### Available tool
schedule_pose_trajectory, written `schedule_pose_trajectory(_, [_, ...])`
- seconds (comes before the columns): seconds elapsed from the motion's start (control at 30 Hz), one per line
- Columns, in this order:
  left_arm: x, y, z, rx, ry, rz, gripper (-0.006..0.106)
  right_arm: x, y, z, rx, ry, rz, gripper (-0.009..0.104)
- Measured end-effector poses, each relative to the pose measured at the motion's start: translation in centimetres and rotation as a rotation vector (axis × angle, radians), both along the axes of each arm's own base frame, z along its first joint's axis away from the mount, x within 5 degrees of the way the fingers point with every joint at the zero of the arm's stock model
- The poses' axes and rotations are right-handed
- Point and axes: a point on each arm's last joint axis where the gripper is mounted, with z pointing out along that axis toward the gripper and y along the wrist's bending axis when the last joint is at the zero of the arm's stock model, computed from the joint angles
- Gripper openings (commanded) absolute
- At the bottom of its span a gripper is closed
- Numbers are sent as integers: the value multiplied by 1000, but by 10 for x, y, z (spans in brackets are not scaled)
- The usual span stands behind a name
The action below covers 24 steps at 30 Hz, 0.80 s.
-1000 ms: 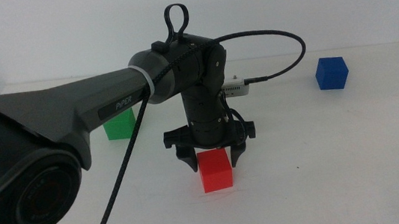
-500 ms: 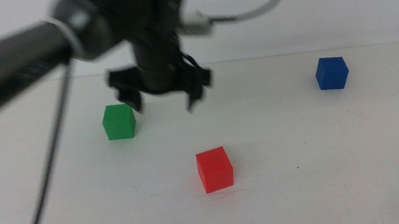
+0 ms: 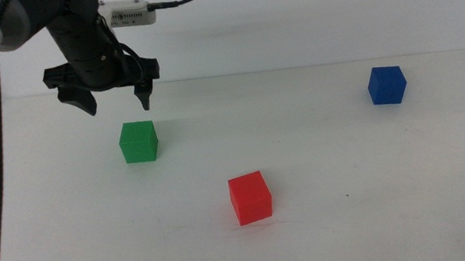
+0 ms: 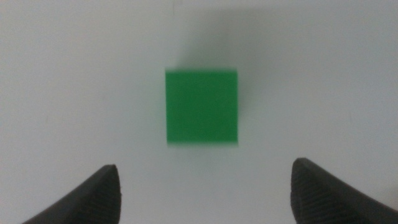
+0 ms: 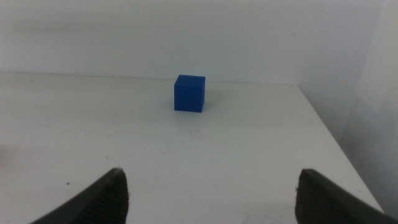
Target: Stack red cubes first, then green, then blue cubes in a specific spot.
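The left gripper [image 3: 115,102] hovers above the white table [image 3: 331,225] at about 10 o'clock in the middle view, its 2 dark jaws spread wide and holding nothing. The green cube [image 3: 139,142] sits on the table just below the gripper, apart from both jaws; in the left wrist view the same cube [image 4: 201,107] lies between the 2 spread jaws, seen from straight above and slightly blurred. The red cube [image 3: 250,197] rests alone near the table's centre, toward 6 o'clock, well apart from the green one. The blue cube [image 3: 386,85] stands at about 2 o'clock, near the far right edge. The right gripper [image 5: 211,199] waits out of the middle view, its jaws spread and empty, facing the blue cube [image 5: 189,93] across bare table.
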Motion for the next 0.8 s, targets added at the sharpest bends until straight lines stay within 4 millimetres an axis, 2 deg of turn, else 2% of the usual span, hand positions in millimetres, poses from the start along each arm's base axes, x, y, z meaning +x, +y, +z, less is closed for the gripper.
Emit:
schedule_pose_trajectory(0.13, [23,5,-18,-17,-1,-10,94,0,0,0,0,0,0,78])
schedule_pose_trajectory(0.27, [39,2,-44,-11,30,-20,94,0,0,0,0,0,0,78])
schedule_pose_trajectory(0.4, [47,0,-68,-6,72,-22,93,0,0,0,0,0,0,78])
schedule_pose_trajectory(0.53, [51,-1,-86,0,103,-23,88,0,0,0,0,0,0,78])
schedule_pose_trajectory(0.6, [52,-1,-92,3,114,-23,83,0,0,0,0,0,0,78])
schedule_pose_trajectory(0.7, [54,-1,-101,6,129,-23,68,0,0,0,0,0,0,78])
schedule_pose_trajectory(0.8, [54,-1,-104,7,133,-23,42,0,0,0,0,0,0,78])
